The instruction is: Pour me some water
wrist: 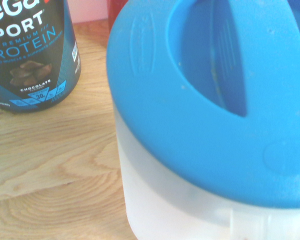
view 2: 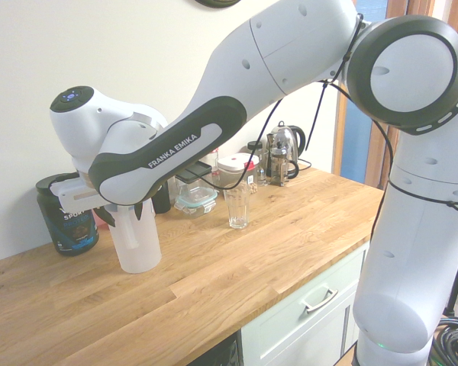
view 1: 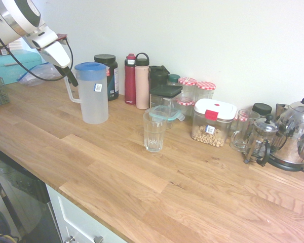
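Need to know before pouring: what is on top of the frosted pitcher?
A blue lid covers the pitcher. The water inside is not visible through the frosted wall, so its level cannot be told.

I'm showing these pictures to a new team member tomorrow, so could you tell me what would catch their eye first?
The big white arm reaching down to the frosted pitcher with the blue lid, which stands on the wooden counter with the gripper at its handle. A clear drinking glass stands alone in front of a crowded row of bottles and jars along the wall, ending at a shiny steel kettle.
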You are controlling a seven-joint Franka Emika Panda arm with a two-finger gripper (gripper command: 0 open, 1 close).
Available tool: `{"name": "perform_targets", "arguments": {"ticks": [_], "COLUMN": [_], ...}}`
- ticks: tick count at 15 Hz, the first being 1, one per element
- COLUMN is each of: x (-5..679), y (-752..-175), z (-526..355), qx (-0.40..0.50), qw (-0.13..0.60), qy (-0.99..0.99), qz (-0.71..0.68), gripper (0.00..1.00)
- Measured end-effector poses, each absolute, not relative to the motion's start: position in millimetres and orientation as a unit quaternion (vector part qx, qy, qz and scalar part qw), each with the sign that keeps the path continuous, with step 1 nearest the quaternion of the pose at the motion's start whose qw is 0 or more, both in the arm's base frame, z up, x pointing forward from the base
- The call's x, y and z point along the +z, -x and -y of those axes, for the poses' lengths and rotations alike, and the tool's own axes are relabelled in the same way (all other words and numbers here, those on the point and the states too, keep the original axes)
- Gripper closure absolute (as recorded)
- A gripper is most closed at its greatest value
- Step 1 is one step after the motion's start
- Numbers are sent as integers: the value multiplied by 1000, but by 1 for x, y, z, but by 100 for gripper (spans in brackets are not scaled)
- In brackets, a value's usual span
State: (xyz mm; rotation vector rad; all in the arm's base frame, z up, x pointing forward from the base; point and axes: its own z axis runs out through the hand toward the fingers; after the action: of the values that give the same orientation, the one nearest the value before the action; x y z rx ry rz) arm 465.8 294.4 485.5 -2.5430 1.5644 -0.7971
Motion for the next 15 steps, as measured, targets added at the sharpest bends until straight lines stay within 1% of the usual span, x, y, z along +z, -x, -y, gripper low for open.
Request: {"name": "perform_targets", "arguments": {"ticks": [10, 15], "x": [480, 482], "y": [-475, -474], "z": [-288, -284], "qx": [-246, -235], "qw": [32, 35], "qy": [826, 851], "qz": [-506, -468], "gripper": [100, 100]}}
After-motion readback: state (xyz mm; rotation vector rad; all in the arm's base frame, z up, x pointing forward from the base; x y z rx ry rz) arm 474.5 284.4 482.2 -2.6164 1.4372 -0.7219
